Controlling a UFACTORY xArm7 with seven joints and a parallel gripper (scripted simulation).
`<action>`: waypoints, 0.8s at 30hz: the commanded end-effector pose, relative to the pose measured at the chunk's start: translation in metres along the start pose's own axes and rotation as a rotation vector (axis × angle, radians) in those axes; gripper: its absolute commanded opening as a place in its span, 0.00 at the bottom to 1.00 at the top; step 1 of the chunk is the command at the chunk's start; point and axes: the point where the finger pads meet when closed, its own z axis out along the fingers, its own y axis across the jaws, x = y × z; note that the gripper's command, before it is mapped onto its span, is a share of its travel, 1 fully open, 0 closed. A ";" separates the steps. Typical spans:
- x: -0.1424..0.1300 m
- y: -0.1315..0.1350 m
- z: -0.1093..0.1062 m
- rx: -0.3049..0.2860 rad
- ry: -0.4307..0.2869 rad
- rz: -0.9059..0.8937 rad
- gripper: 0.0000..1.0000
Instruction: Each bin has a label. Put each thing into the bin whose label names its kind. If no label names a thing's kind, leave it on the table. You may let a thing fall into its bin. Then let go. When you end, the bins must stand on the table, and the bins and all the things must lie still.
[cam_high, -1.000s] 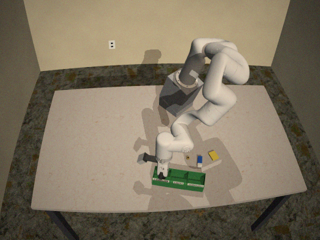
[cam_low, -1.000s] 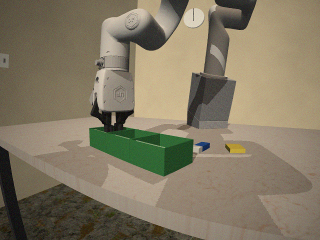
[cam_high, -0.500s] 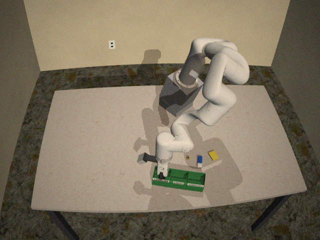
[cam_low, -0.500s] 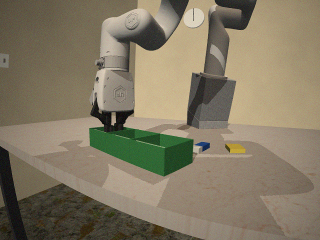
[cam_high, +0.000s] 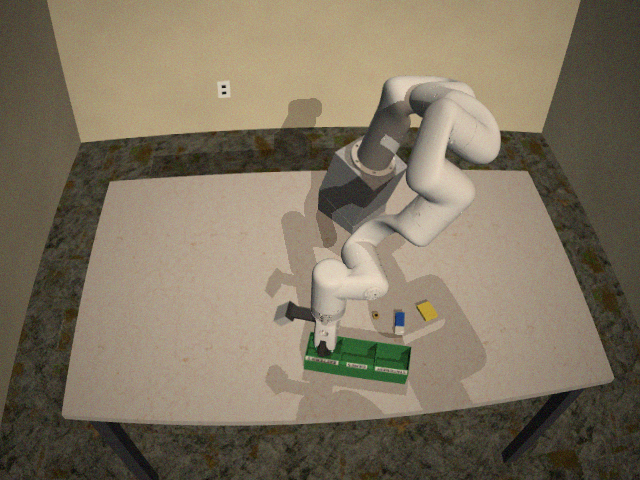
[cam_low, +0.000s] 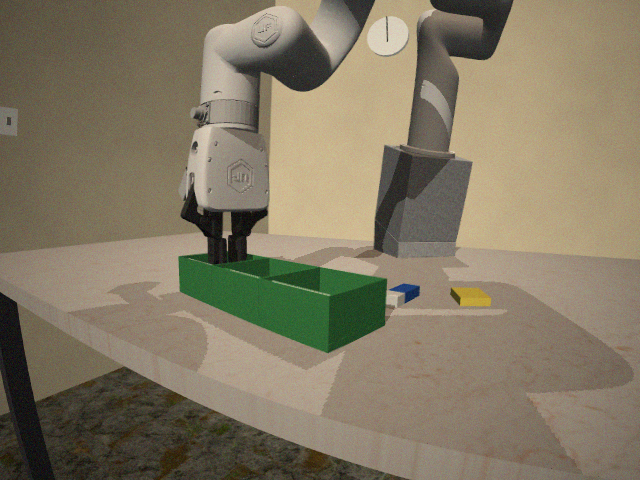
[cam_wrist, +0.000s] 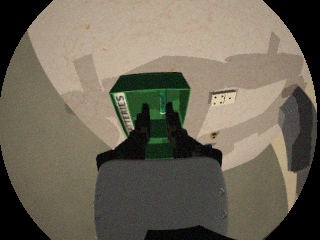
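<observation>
One pale table (cam_high: 206, 310) (cam_low: 465, 413) (cam_wrist: 150, 30), patterned floor (cam_high: 232, 449) (cam_low: 155, 428)

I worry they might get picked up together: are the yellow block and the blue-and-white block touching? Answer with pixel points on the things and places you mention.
Apart. The top view shows bare tabletop between the yellow block (cam_high: 427, 310) (cam_low: 470, 297) and the blue-and-white block (cam_high: 399, 319) (cam_low: 405, 291).

Matt green plastic-looking bins (cam_high: 356, 374) (cam_low: 289, 304) (cam_wrist: 150, 81), smooth.
</observation>
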 end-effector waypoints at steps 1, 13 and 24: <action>0.001 -0.002 -0.007 0.003 0.001 0.001 0.23; 0.001 -0.001 -0.038 0.004 0.001 0.001 0.23; 0.001 0.015 -0.038 0.003 0.001 0.101 0.41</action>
